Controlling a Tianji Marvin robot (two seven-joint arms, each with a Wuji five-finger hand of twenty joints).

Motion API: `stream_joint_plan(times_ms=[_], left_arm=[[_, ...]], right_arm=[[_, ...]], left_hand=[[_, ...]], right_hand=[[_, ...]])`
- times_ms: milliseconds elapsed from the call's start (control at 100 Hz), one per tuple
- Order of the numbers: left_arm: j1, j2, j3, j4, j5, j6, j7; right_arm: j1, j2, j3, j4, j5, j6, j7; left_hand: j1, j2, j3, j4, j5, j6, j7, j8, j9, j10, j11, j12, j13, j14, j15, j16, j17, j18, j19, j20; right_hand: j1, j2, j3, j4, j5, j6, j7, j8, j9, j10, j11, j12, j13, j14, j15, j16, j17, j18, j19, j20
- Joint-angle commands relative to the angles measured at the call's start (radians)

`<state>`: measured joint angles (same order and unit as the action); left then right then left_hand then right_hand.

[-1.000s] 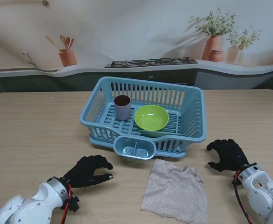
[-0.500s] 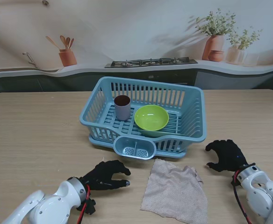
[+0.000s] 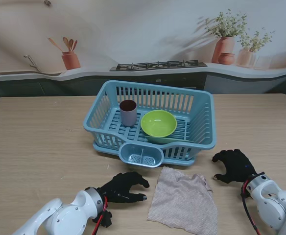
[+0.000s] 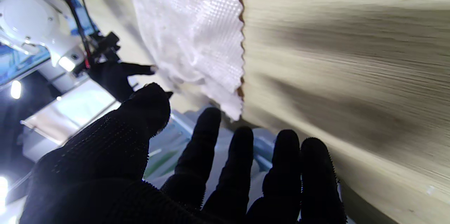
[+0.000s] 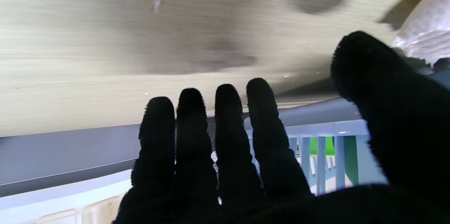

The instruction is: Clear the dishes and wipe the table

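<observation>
Sliding rightward across the tabletop (image 3: pixel 35 142), the left hand (image 3: pixel 123 187) now nears the one cloth (image 3: pixel 183 200), fingers spread, empty. One cup (image 3: pixel 128 112) and one bowl (image 3: pixel 158 123) sit in the rack (image 3: pixel 202 132). Right hand (image 3: pixel 235 165) is down at the tabletop, fingers released.

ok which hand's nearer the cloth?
Left. The left hand sits just off the left edge of the cloth, fingertips almost touching; the right hand is slightly farther off its right corner.
</observation>
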<state>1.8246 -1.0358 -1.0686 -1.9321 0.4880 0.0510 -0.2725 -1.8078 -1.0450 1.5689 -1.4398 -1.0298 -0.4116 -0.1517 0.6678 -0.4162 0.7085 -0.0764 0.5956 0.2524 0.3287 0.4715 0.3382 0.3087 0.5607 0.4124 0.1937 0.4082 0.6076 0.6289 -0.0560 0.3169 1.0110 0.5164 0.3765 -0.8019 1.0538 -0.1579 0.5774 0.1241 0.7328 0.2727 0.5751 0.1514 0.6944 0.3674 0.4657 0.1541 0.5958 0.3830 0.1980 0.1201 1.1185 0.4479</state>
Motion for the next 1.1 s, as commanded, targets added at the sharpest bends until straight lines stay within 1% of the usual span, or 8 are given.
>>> stream_joint_plan(times_ms=[0,140,380,650,750,880,980,1090], left_arm=[[-0.02,-0.007,0.021,0.002,-0.013,0.008,-0.008],[-0.059,-0.009,0.069,0.018,-0.027,0.019,0.002],[-0.121,-0.014,0.155,0.051,-0.045,0.057,0.013],[-0.205,-0.018,0.252,0.091,-0.088,0.112,0.005],[-0.233,-0.014,0.279,0.096,-0.107,0.145,-0.024],[-0.268,-0.001,0.307,0.081,-0.144,0.215,-0.089],[-0.302,0.007,0.33,0.08,-0.166,0.226,-0.128],[-0.343,0.015,0.359,0.085,-0.181,0.23,-0.163]], right_arm=[[-0.008,0.003,-0.007,-0.007,-0.011,-0.012,0.02],[-0.008,0.003,-0.008,-0.009,-0.01,-0.012,0.024],[-0.009,0.002,-0.005,-0.008,-0.01,-0.012,0.017],[-0.013,0.001,-0.004,-0.011,-0.005,-0.008,0.02],[-0.015,0.001,-0.004,-0.013,-0.002,-0.006,0.021],[-0.017,0.0,-0.003,-0.015,0.001,-0.002,0.019],[-0.019,-0.001,-0.004,-0.017,0.004,0.001,0.018],[-0.02,-0.002,-0.004,-0.018,0.009,0.005,0.018]], left_hand=[[0.001,-0.036,0.048,-0.017,-0.066,-0.027,0.099,0.008,-0.027,-0.043,0.013,-0.003,-0.009,-0.032,0.013,-0.011,0.001,-0.036,0.026,0.003],[0.013,-0.054,0.073,-0.019,-0.12,-0.035,0.218,-0.02,-0.033,-0.051,0.02,0.0,-0.005,-0.044,0.014,-0.014,0.008,-0.037,0.035,0.008],[0.026,-0.049,0.072,-0.019,-0.136,-0.044,0.238,-0.035,-0.043,-0.061,0.021,0.001,-0.009,-0.058,0.009,-0.018,0.009,-0.032,0.047,0.014],[0.036,-0.028,0.039,-0.017,-0.161,-0.066,0.218,-0.076,-0.066,-0.091,0.0,-0.011,-0.03,-0.097,-0.036,-0.041,-0.022,-0.005,0.016,0.0],[0.032,-0.023,0.02,-0.018,-0.178,-0.09,0.198,-0.097,-0.081,-0.106,-0.017,-0.02,-0.049,-0.111,-0.06,-0.046,-0.043,-0.004,-0.009,-0.014],[0.031,-0.005,-0.014,-0.016,-0.193,-0.128,0.16,-0.133,-0.093,-0.137,-0.05,-0.04,-0.064,-0.125,-0.085,-0.045,-0.041,-0.01,-0.054,-0.04],[0.035,0.005,-0.037,-0.014,-0.209,-0.159,0.154,-0.142,-0.105,-0.156,-0.066,-0.049,-0.072,-0.155,-0.103,-0.042,-0.037,-0.033,-0.115,-0.057],[0.038,0.011,-0.054,-0.014,-0.217,-0.186,0.152,-0.146,-0.126,-0.165,-0.076,-0.055,-0.097,-0.17,-0.118,-0.036,-0.032,-0.061,-0.191,-0.067]], right_hand=[[0.013,0.01,-0.012,-0.021,-0.013,0.019,-0.01,0.002,-0.017,0.007,-0.017,-0.015,-0.024,0.002,-0.009,-0.007,-0.013,0.015,-0.014,-0.009],[0.017,0.008,-0.011,-0.021,-0.013,0.019,-0.011,0.002,-0.016,0.008,-0.017,-0.015,-0.025,0.002,-0.009,-0.007,-0.014,0.013,-0.015,-0.009],[0.024,0.007,-0.009,-0.02,-0.011,0.019,-0.011,0.004,-0.017,0.007,-0.016,-0.014,-0.025,0.002,-0.007,-0.007,-0.015,0.012,-0.015,-0.008],[0.028,0.008,-0.01,-0.018,-0.011,0.019,-0.011,0.006,-0.016,0.007,-0.016,-0.014,-0.025,0.003,-0.008,-0.007,-0.015,0.013,-0.016,-0.008],[0.028,0.009,-0.011,-0.017,-0.011,0.019,-0.011,0.006,-0.016,0.006,-0.017,-0.014,-0.025,0.004,-0.008,-0.007,-0.015,0.014,-0.015,-0.007],[0.03,0.01,-0.012,-0.016,-0.01,0.019,-0.011,0.007,-0.016,0.007,-0.017,-0.014,-0.026,0.003,-0.008,-0.007,-0.016,0.011,-0.015,-0.007],[0.03,0.013,-0.014,-0.016,-0.009,0.018,-0.011,0.007,-0.016,0.007,-0.017,-0.015,-0.026,0.004,-0.008,-0.007,-0.016,0.012,-0.016,-0.007],[0.03,0.018,-0.016,-0.015,-0.009,0.017,-0.012,0.007,-0.017,0.008,-0.018,-0.015,-0.026,0.003,-0.008,-0.007,-0.017,0.012,-0.016,-0.006]])
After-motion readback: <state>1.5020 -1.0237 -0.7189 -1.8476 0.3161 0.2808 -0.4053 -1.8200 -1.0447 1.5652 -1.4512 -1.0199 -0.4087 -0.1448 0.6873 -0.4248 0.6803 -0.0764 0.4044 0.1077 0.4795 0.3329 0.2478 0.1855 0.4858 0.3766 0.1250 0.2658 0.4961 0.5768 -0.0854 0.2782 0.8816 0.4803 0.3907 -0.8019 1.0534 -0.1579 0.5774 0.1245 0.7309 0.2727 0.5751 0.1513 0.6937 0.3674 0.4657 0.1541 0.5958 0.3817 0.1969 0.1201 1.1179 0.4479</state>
